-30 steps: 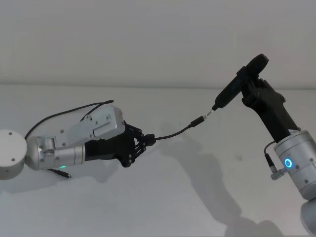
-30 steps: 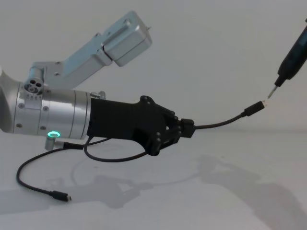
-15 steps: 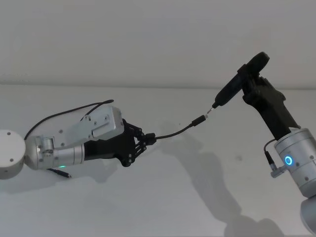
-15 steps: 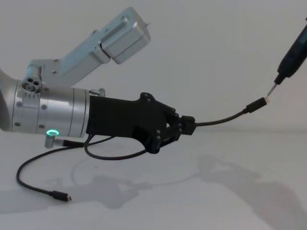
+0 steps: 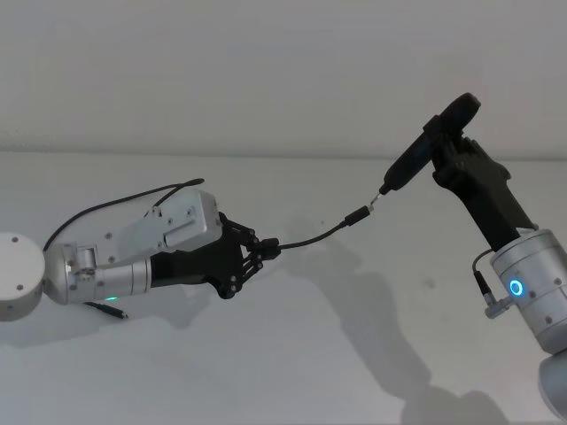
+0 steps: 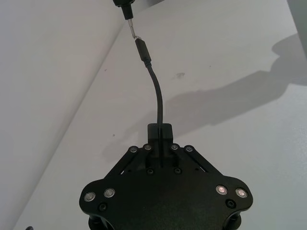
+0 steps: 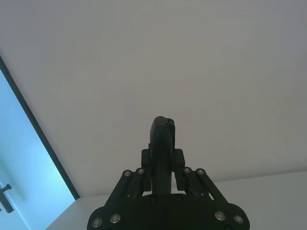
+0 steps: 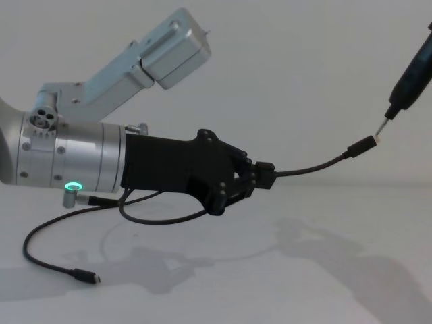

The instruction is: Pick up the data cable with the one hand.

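My left gripper [image 5: 266, 248] [image 8: 264, 177] [image 6: 159, 132], black and angular on a silver wrist with a green ring light, hovers above the table at the left, shut on the data cable [image 5: 314, 236] [image 8: 314, 169] [image 6: 158, 96]. The cable arcs up and rightward from the fingertips to its small black plug [image 5: 356, 216] [image 8: 361, 146] [image 6: 143, 49]. The plug's metal tip meets the point of a slim black tool [image 5: 416, 159] [image 8: 412, 74] [image 7: 163, 129]. My right gripper [image 5: 447, 149] [image 7: 163, 146] is raised at the right, shut on that tool.
Under the left wrist a thin black cable [image 8: 40, 233] loops onto the white table [image 5: 310, 354] and ends in a small plug [image 8: 88, 277] [image 5: 115, 312]. The same black cable [image 5: 115, 204] arcs behind the left forearm. A white wall stands behind.
The left gripper has risen slightly, bringing the cable's plug end up to the tool's point. The right arm has barely moved.
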You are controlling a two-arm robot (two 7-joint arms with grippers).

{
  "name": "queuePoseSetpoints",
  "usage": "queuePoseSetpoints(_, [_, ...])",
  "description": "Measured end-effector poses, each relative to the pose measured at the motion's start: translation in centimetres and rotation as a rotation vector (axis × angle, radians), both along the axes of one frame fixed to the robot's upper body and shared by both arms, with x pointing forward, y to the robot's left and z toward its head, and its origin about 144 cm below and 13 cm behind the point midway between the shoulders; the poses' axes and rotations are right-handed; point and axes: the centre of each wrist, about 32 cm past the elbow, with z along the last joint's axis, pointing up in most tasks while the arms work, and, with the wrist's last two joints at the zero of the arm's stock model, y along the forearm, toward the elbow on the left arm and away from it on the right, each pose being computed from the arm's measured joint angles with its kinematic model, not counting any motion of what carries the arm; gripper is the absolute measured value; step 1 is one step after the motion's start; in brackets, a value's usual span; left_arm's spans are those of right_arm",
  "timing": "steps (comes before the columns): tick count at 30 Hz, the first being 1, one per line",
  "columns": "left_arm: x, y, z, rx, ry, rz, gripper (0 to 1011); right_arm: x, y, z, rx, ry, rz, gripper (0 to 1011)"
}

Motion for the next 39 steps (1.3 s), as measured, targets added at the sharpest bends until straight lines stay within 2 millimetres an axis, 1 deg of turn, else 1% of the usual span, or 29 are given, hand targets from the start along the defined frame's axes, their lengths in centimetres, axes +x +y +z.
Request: queuePoseSetpoints(39, [-0.01,0.01,0.02,-0.001,-0.002,-0.001,39,-0.34,0.38,0.18,-0.03,-0.005,-0.002,275])
